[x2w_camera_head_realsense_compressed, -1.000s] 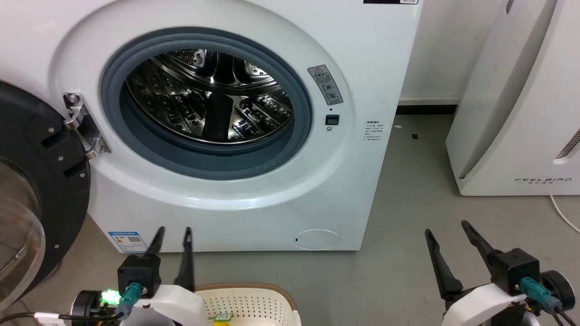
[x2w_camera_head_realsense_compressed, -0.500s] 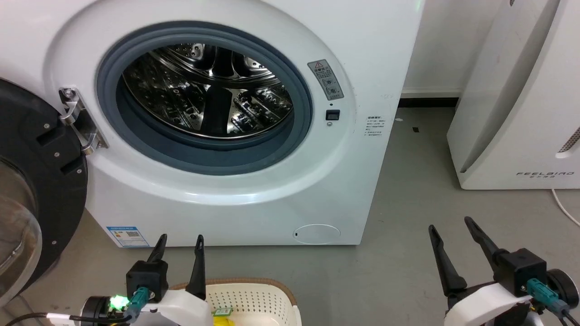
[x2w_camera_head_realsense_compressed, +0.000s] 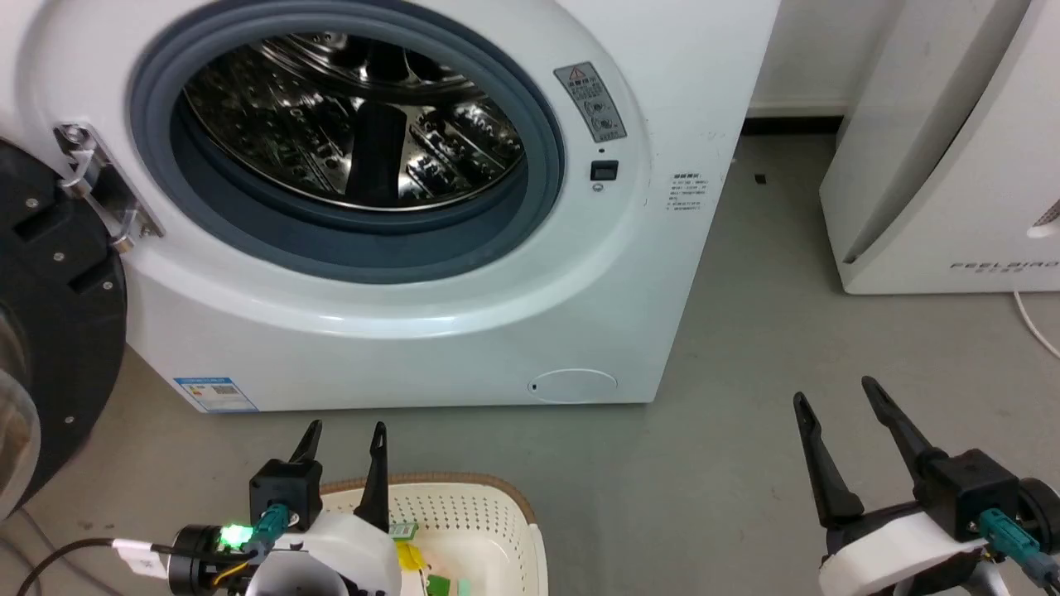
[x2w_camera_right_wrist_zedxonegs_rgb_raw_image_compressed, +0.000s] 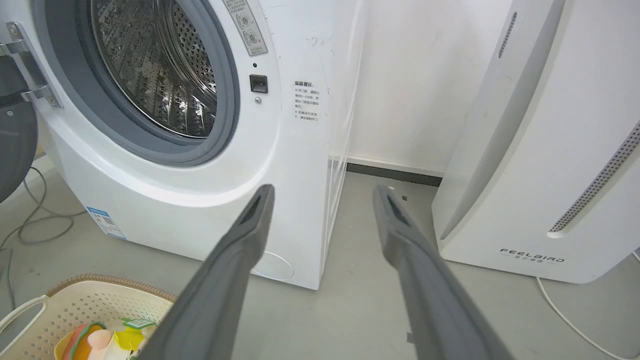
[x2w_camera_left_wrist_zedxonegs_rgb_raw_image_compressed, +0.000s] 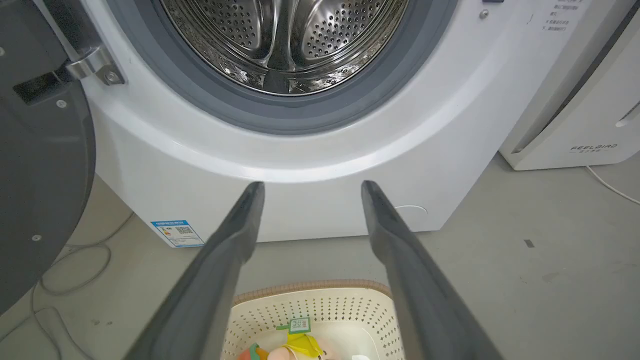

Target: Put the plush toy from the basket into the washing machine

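White FEELBIRD appliance [x2w_camera_head_realsense_compressed: 952,165] stands on grey floor [x2w_camera_head_realsense_compressed: 745,331] near white wall [x2w_camera_right_wrist_zedxonegs_rgb_raw_image_compressed: 410,75].

Bright, even light; glare glints inside the washing machine [x2w_camera_head_realsense_compressed: 389,323]

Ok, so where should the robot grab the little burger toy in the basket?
Probably across the plush toy's soft round bun, coming straight down from above. It lies low inside the basket, whose walls block the sides while its top is open. The paper tags and yellow cloth look too flimsy to grip. The left gripper, open, hangs nearest above it.
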Robot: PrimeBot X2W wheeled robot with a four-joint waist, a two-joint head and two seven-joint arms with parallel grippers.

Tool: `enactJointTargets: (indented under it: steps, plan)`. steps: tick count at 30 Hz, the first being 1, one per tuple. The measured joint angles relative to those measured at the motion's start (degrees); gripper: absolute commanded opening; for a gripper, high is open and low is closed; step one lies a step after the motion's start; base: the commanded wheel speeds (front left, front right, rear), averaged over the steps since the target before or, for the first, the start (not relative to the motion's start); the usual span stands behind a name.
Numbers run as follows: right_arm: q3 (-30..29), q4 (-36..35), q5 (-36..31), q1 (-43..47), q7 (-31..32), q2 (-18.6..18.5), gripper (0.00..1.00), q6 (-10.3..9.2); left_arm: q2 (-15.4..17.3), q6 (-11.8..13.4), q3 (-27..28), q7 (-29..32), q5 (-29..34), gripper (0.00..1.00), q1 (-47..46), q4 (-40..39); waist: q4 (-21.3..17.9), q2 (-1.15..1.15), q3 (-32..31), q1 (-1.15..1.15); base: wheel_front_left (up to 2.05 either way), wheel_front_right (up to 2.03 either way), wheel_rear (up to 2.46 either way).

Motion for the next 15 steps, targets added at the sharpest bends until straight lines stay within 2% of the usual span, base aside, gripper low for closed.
enactJointTargets:
  steps: [15]
  plan:
    - [-0.4, -2.0, -0.5, -2.0, -1.7, 0.0, 1.0, 0.0, 1.6, -0.5, -0.6, -1.7, -0.9, 1.0, -6.4, 11.2, -1.0, 0.0, 6.7, 0.0, 0.0, 0.0, 0.0]
